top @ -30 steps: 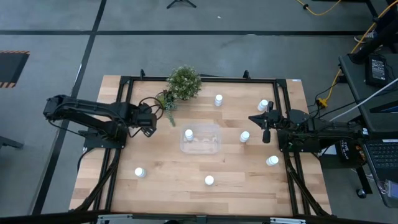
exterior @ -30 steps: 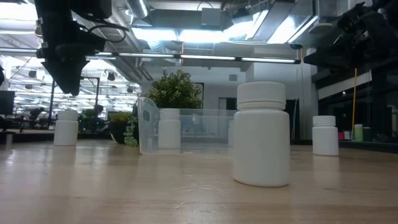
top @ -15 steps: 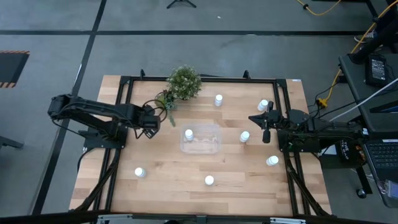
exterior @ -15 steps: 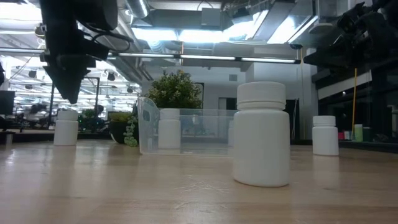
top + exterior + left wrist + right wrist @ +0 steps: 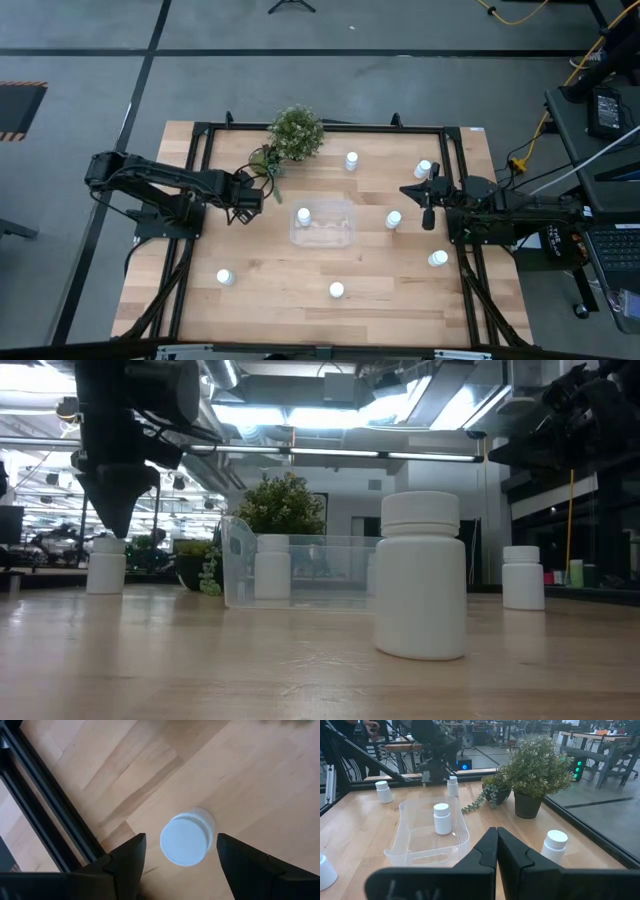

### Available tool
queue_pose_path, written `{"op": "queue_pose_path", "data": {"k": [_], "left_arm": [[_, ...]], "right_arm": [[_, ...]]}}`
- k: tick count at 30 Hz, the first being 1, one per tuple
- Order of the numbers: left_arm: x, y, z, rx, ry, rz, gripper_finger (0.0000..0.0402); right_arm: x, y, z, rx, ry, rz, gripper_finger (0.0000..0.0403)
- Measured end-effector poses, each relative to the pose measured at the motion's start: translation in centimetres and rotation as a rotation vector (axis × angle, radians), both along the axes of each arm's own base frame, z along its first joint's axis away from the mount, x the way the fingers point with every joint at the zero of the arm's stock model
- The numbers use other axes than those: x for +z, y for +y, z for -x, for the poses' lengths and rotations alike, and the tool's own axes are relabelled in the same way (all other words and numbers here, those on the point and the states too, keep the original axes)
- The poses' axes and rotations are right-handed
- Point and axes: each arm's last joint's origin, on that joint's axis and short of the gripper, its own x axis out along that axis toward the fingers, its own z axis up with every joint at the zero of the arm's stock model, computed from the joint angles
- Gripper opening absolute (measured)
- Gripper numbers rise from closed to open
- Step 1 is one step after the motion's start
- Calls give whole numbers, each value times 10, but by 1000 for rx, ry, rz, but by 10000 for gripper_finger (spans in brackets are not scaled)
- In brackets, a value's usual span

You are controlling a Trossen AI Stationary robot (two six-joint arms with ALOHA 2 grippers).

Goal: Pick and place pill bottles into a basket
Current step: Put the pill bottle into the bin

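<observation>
The left gripper [image 5: 246,196] hangs over the desk [image 5: 280,290] left of the potted plant [image 5: 295,132] and the clear basket [image 5: 323,223], its fingers [image 5: 127,860] spread wide and released. In the left wrist view a white pill bottle [image 5: 187,838] stands upright on the wood directly below, framed between the two fingers but not touched by them. In the low view the same gripper [image 5: 115,525] hovers just above that bottle [image 5: 106,565], at the far left.

The right gripper [image 5: 427,216] waits near the desk's right side with its fingers [image 5: 485,852] clenched together on nothing.

The basket sits near the middle of the desk and holds one upright bottle [image 5: 303,215] at its left end. Other bottles stand scattered on the wood: one beyond the basket near the plant [image 5: 351,160], one near the far right corner [image 5: 423,169], one just beside the right gripper [image 5: 393,219], one at the right edge [image 5: 438,258], one on the near side [image 5: 336,290], and one toward the near left [image 5: 225,277].
</observation>
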Motion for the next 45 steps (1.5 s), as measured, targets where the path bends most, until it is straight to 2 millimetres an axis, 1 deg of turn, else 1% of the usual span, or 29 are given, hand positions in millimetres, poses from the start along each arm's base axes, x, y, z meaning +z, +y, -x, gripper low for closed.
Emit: {"op": "queue_pose_path", "data": {"k": [7, 13, 16, 21, 39, 45], "left_arm": [[-4, -1, -1, 1, 7, 21, 237], [-33, -1, 12, -11, 38, 55, 237], [-39, -1, 13, -16, 36, 56, 237], [-40, -1, 11, -56, 18, 67, 237], [-40, -1, 10, -99, 24, 79, 237], [-40, -1, 1, -161, -41, 75, 237]], "right_arm": [[0, 0, 0, 0, -1, 0, 12], [0, 0, 0, 0, -2, 0, 12], [1, 0, 0, 0, -7, -1, 12], [2, 0, 0, 0, -17, -3, 12], [2, 0, 0, 0, -17, -2, 12], [2, 0, 0, 0, -17, -3, 12]]}}
